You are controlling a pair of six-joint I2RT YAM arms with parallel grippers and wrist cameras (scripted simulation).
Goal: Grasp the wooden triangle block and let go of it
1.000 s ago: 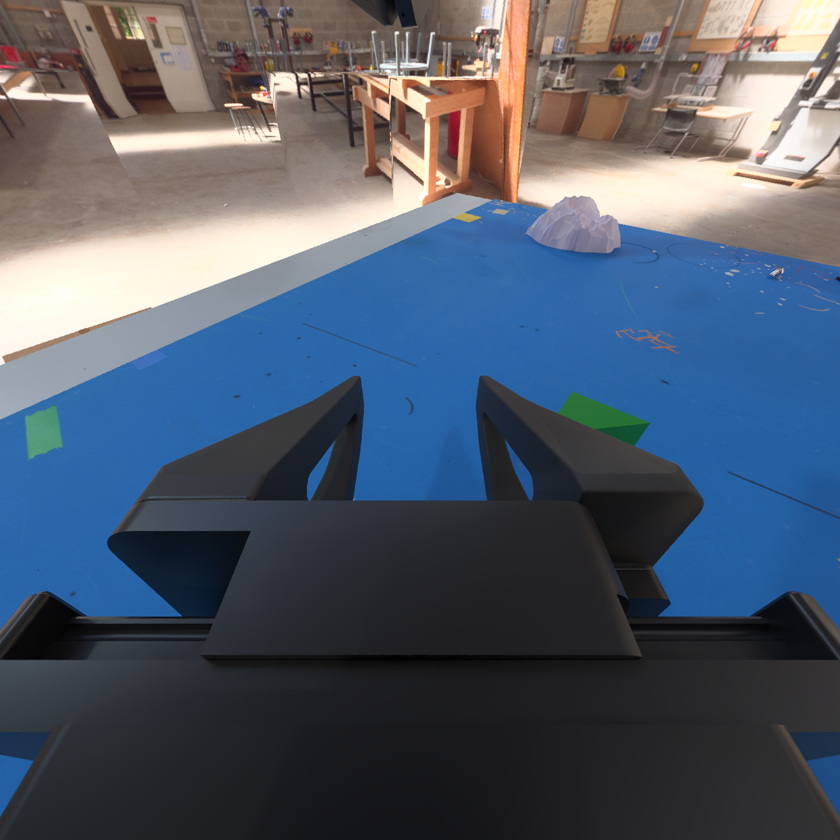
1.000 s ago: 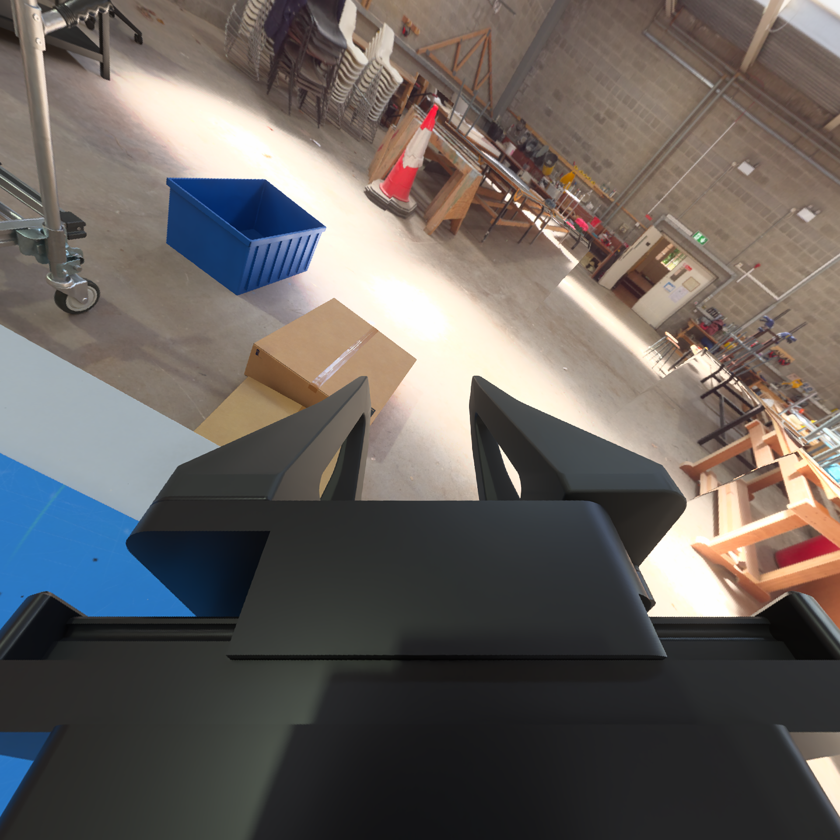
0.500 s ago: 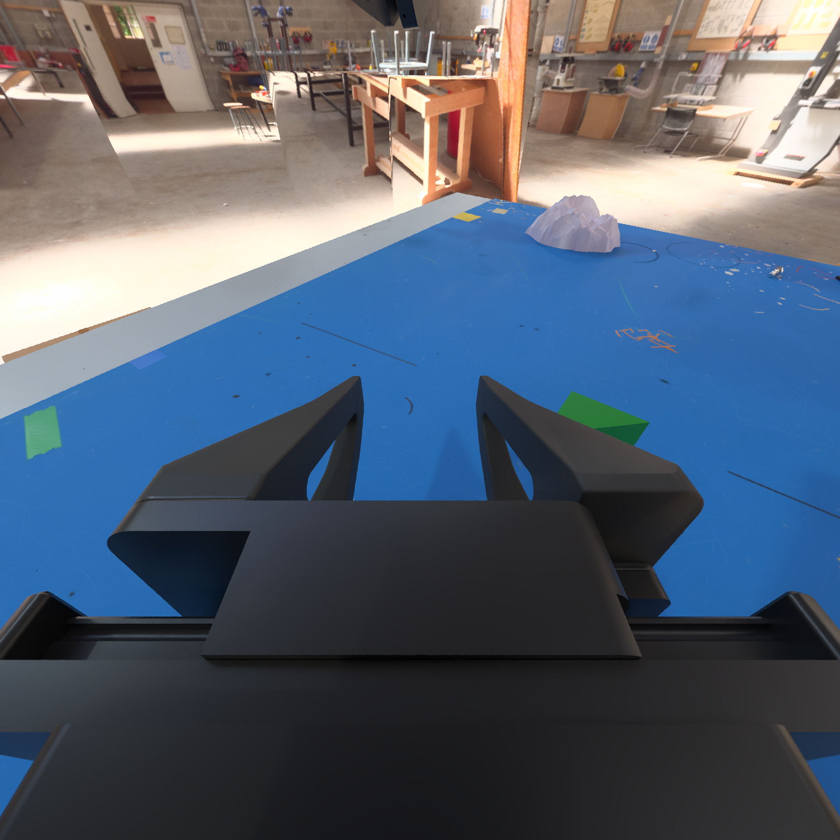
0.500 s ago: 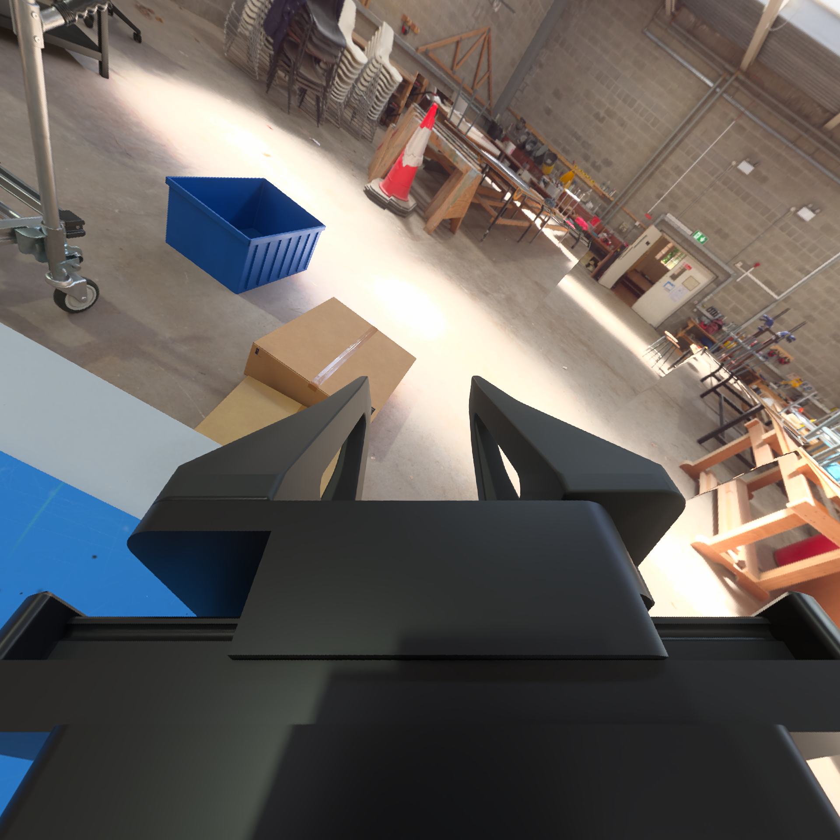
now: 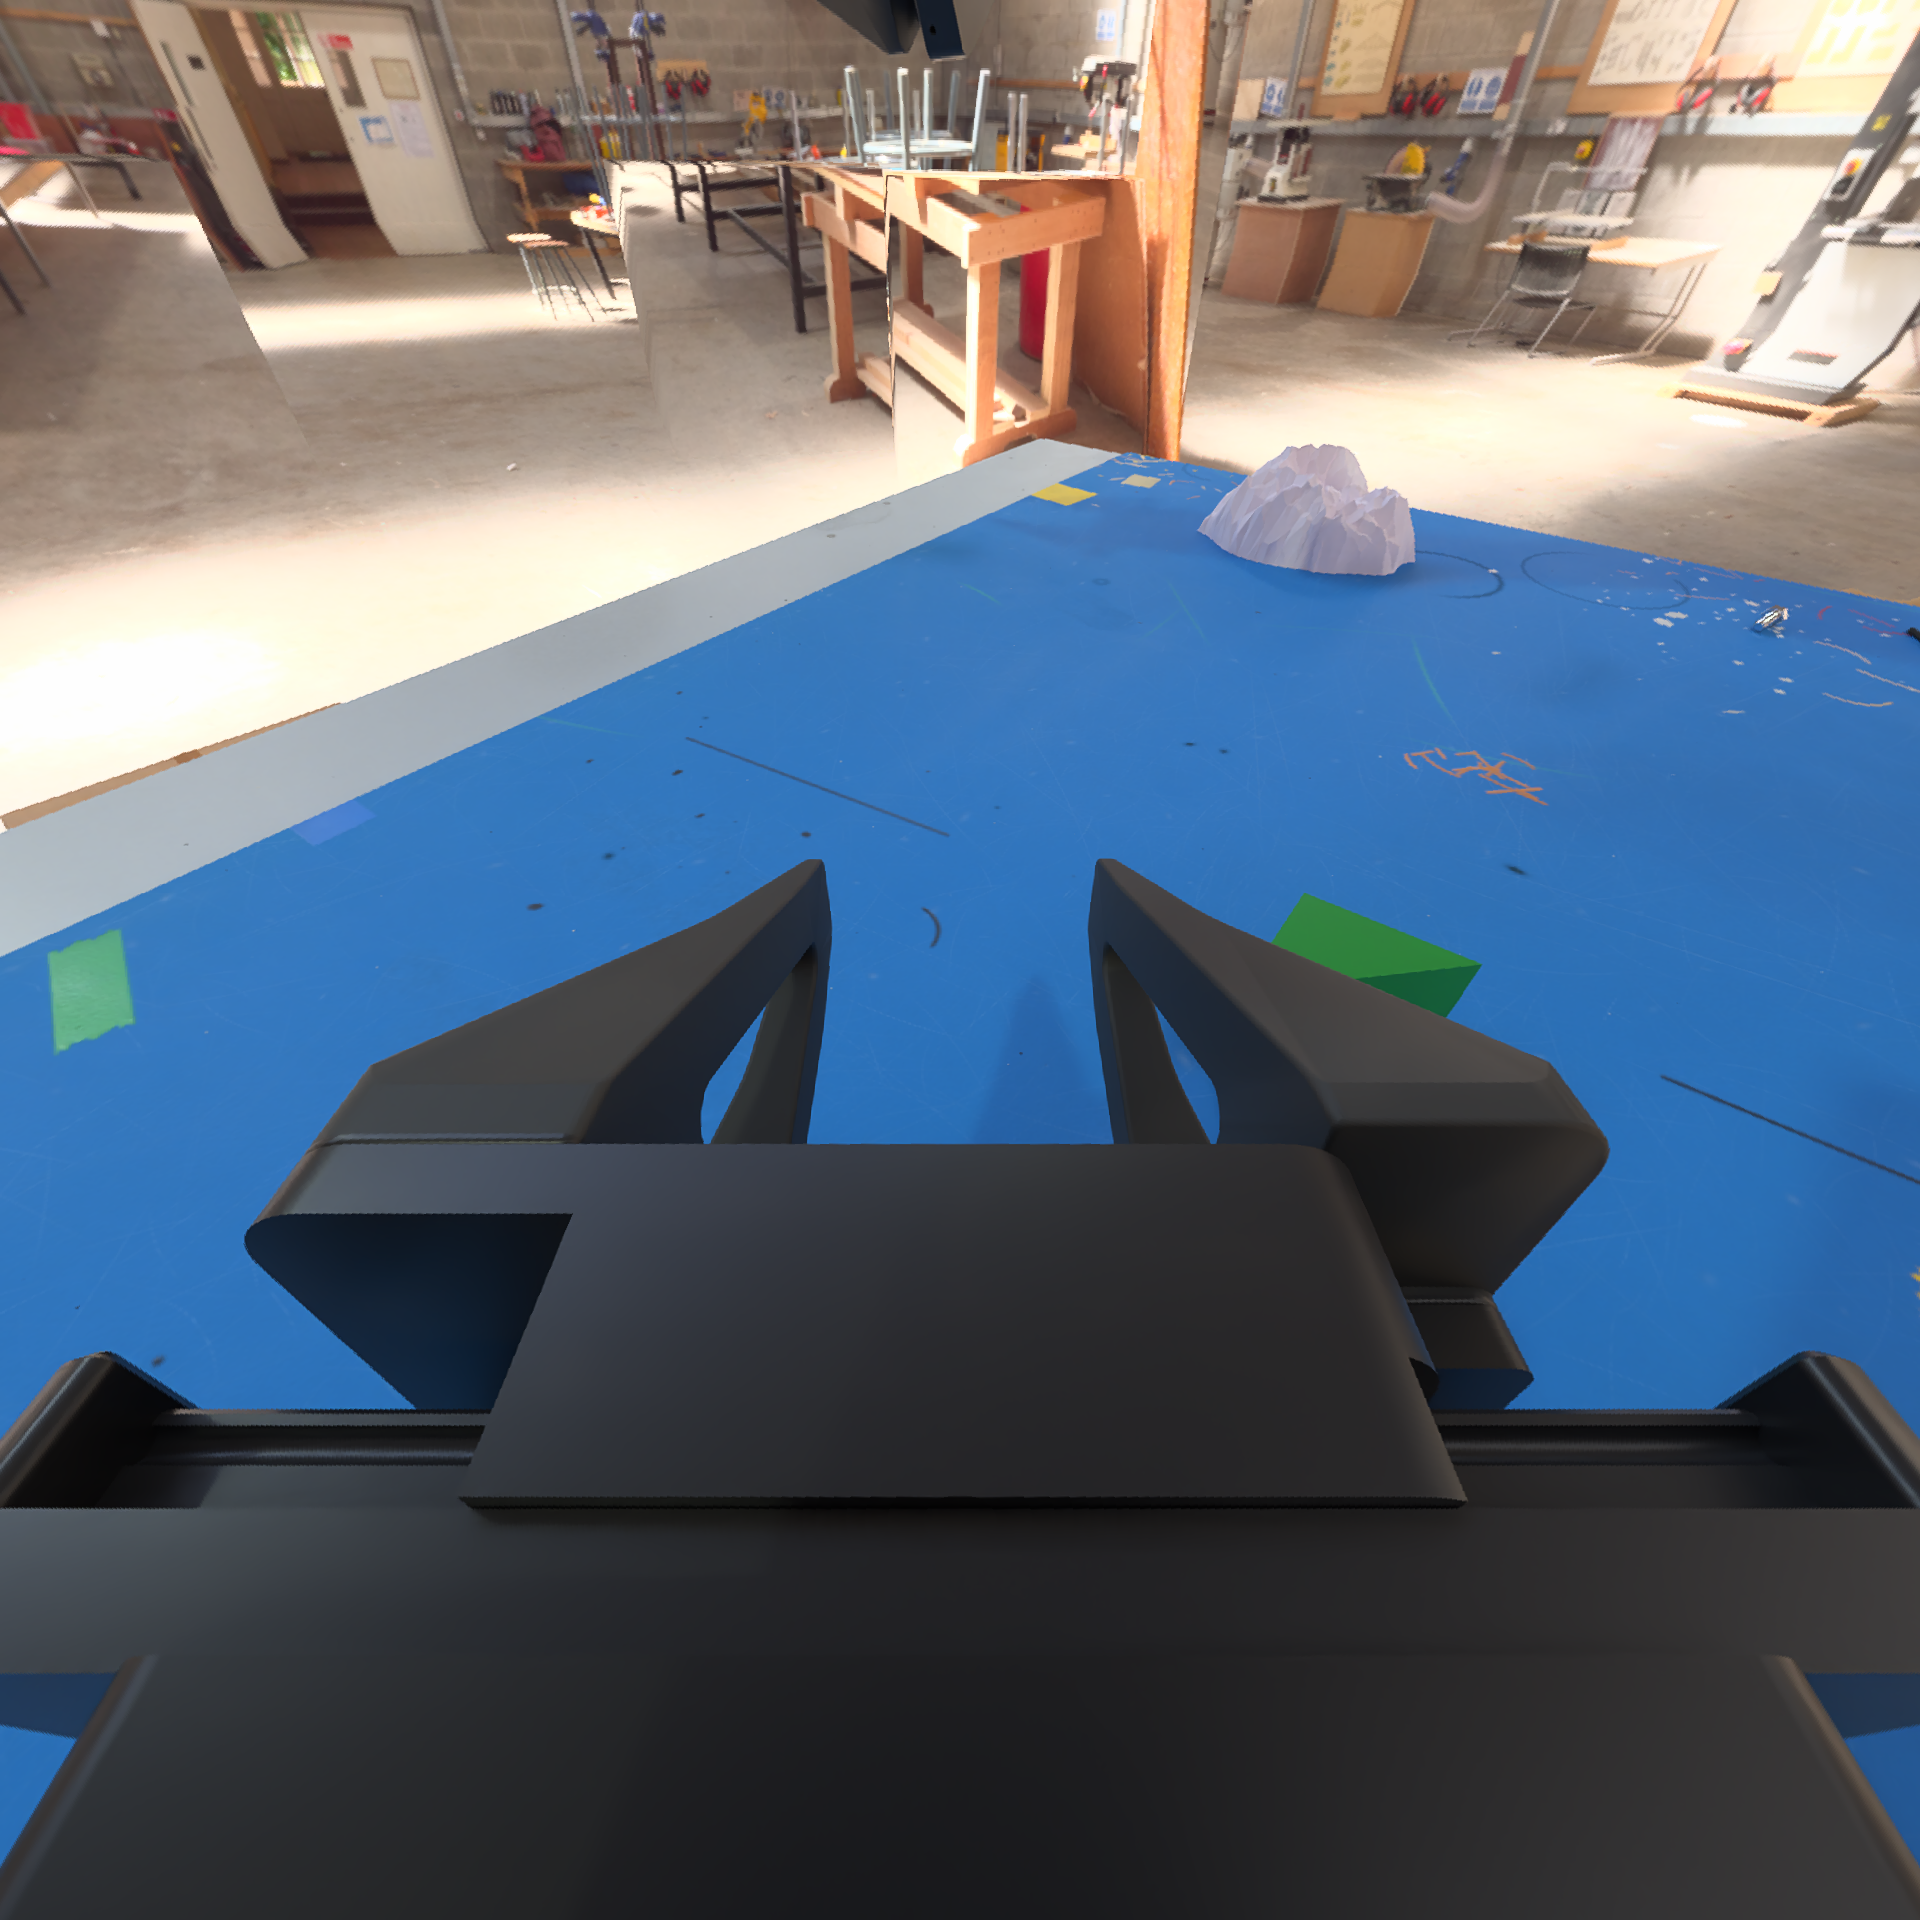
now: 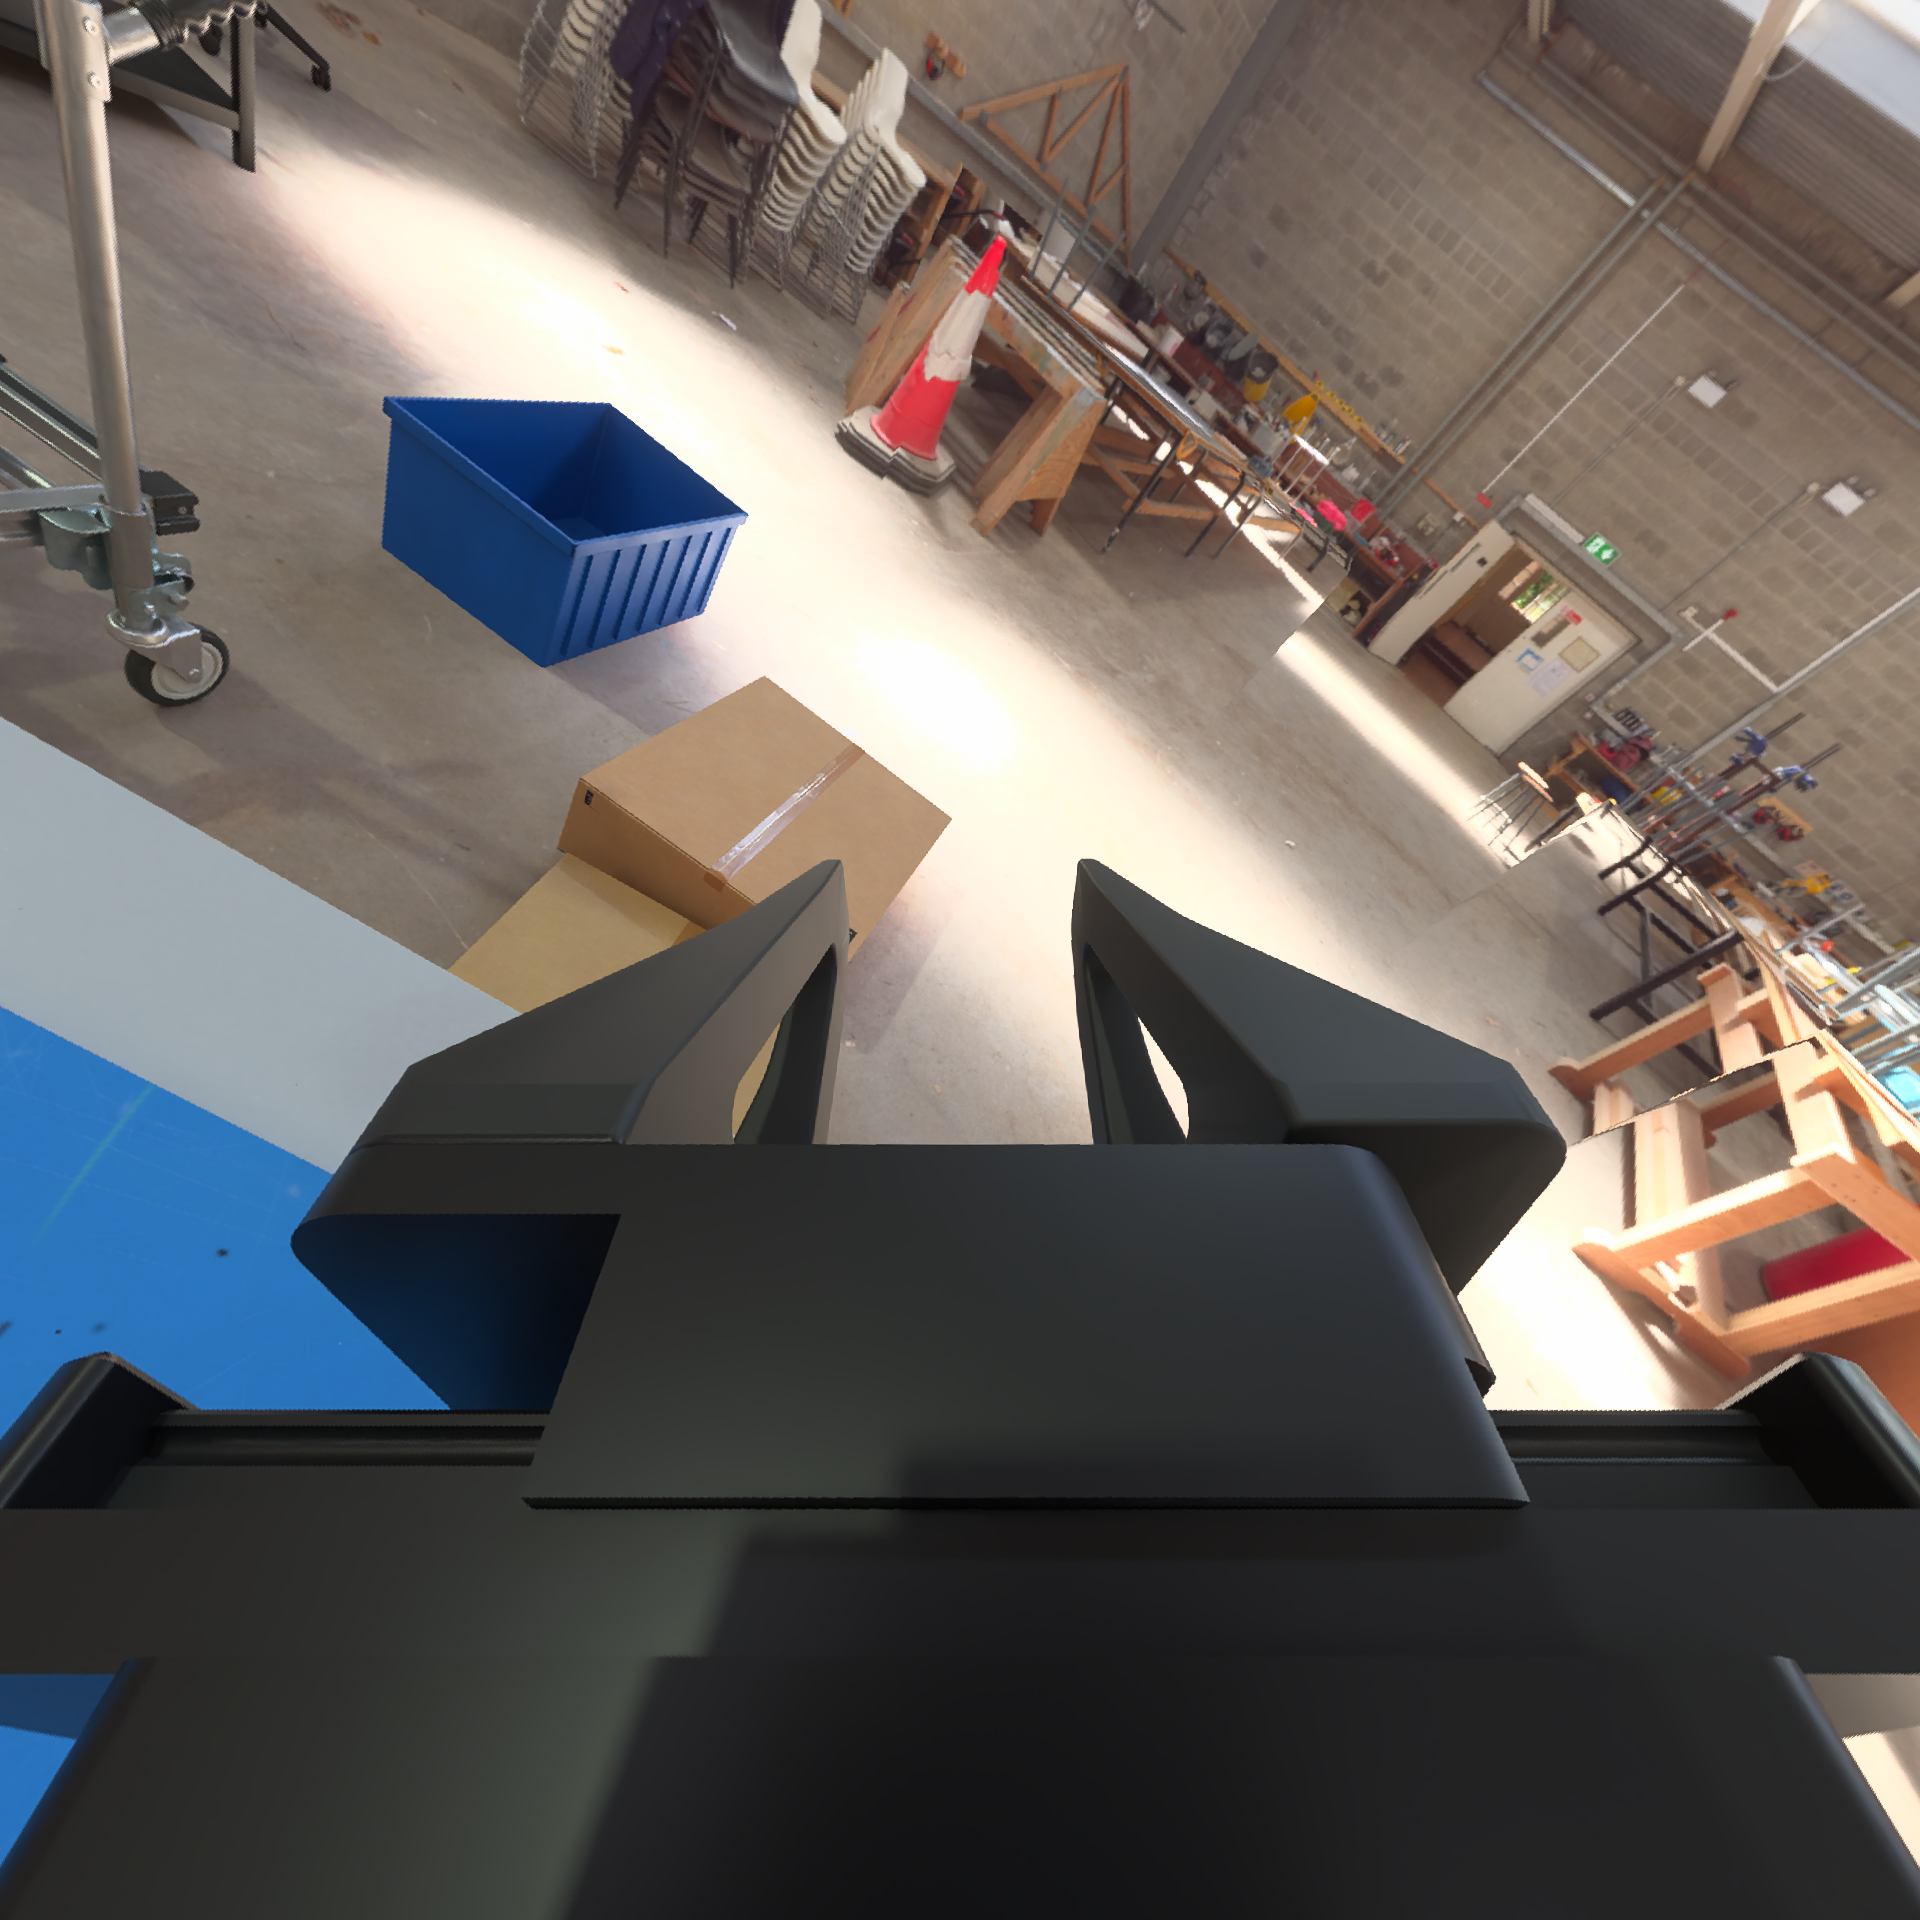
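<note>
Left wrist view is showing the left gripper (image 5: 958,883) hanging above the blue table top (image 5: 1039,675) with its jaws parted to a moderate gap and nothing between them. The green wooden triangle block (image 5: 1382,956) is lying on the table just to the right of the right finger (image 5: 1247,997), which is hiding the block's near part; only a sloped top face and a darker side face are showing. A crumpled white lump (image 5: 1311,514) is sitting well ahead and to the right, near the far table edge, and a green tape patch (image 5: 90,987) is lying far off to the left.

Right wrist view is showing the right gripper (image 6: 956,883), also parted and empty, pointing out past the table corner (image 6: 156,987) toward a cardboard box (image 6: 748,800) and a blue bin (image 6: 551,520) on the floor; the block is not appearing there.

The step in hand is probably the approach by the left arm. To do it well, the gripper is needing to shift rightward until the block sits centred in the gap, perhaps opening wider first, then descend. Sloped faces are likely to squeeze the wedge out, so the fingers should be closing on its flat parallel ends, with the wrist turned to match. How the block is angled under the finger cannot be told.
</note>
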